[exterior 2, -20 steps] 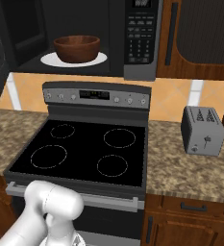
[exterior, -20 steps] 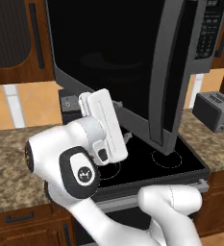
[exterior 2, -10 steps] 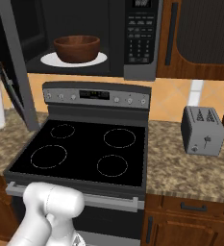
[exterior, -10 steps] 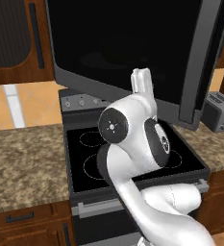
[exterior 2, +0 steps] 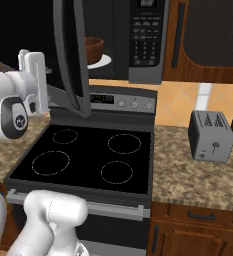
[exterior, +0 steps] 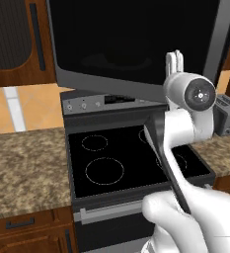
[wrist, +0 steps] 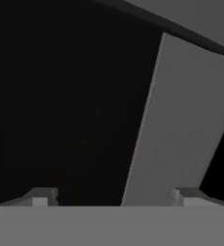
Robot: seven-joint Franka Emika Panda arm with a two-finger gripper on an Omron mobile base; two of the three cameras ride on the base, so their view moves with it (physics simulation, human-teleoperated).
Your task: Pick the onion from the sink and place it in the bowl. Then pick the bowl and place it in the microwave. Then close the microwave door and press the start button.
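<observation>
Since a sec ago the door has swung partway shut w/ the arm pushing behind it; gripper now at left of the right view, jaws spread, holding nothing, pressed near the glass to shove it. Bowl sits on the plate inside the microwave, upper centre, onion not visible

White robot arm rises from the lower right of the left base view, wrist raised at right of centre. Gripper empty, its two fingertips spread wide.
</observation>
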